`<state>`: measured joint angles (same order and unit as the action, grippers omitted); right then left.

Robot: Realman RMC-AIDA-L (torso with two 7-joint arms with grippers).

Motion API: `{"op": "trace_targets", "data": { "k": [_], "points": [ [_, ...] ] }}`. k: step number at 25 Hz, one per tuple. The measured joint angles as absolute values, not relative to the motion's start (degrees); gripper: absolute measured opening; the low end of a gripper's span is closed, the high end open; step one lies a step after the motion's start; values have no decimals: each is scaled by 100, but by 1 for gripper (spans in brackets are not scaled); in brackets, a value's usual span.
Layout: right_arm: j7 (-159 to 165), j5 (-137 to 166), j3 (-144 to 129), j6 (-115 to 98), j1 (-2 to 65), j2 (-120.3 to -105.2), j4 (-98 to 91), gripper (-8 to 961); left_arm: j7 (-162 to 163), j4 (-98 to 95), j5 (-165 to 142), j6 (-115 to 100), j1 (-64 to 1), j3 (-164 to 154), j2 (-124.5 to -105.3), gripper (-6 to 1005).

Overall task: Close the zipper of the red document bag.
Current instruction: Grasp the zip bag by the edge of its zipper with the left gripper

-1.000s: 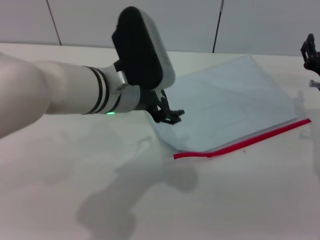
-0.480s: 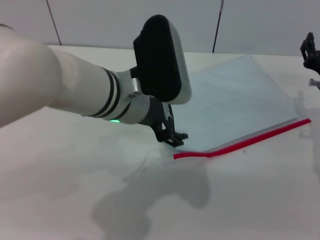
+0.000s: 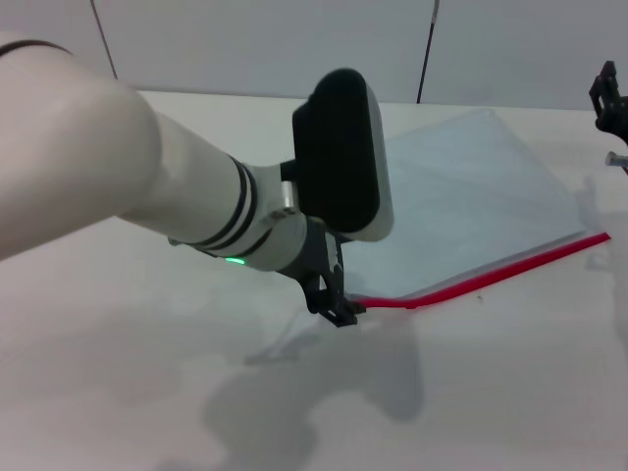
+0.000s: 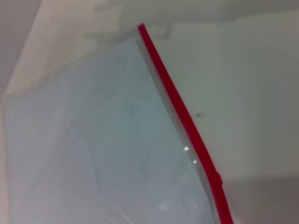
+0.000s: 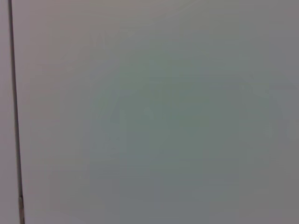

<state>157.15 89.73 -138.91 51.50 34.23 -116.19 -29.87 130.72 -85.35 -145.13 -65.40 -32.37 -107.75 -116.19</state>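
On the white worktop (image 3: 118, 392), your red document bag (image 3: 461, 211) lying flat, left end effector (image 3: 336, 306) at the zipper (image 3: 491, 277)'s near end — grip unreadable, right end effector (image 3: 610, 93) parked far right.

The white table (image 3: 118, 373) bears the red document bag (image 3: 461, 206), lying flat.

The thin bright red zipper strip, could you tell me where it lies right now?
In the head view the thin bright red zipper strip edges the near side of the pale translucent plastic bag, right of centre, its left end at the left gripper.
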Motion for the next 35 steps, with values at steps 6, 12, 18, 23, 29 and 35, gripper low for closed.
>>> {"op": "trace_targets", "data": {
  "k": [6, 12, 18, 23, 29, 35],
  "points": [
    [15715, 8973, -13844, 5150, 3441, -11619, -2989, 672, 13123, -8186, -14514, -6530, -3443, -10941, -11627, 869],
    [15715, 8973, -13833, 5150, 3475, -11619, -2989, 672, 13124, -7863, -14514, -6502, -3621, -10957, -11629, 868],
    [15715, 8973, -13839, 5146, 3495, -11619, -2988, 672, 13127, -7496, -14514, -6440, -3782, -10959, -11628, 867],
    [15715, 8973, -13834, 5140, 3510, -11625, -2988, 672, 13134, -7319, -14513, -6279, -3832, -10961, -11629, 866],
    [15715, 8973, -13843, 5133, 3519, -11628, -2988, 672, 13076, -7199, -14510, -5946, -3854, -11042, -11634, 865],
    [15715, 8973, -13844, 5132, 3532, -11628, -2988, 672, 13070, -7071, -14510, -5702, -3865, -11101, -11637, 864]
  ]
}}
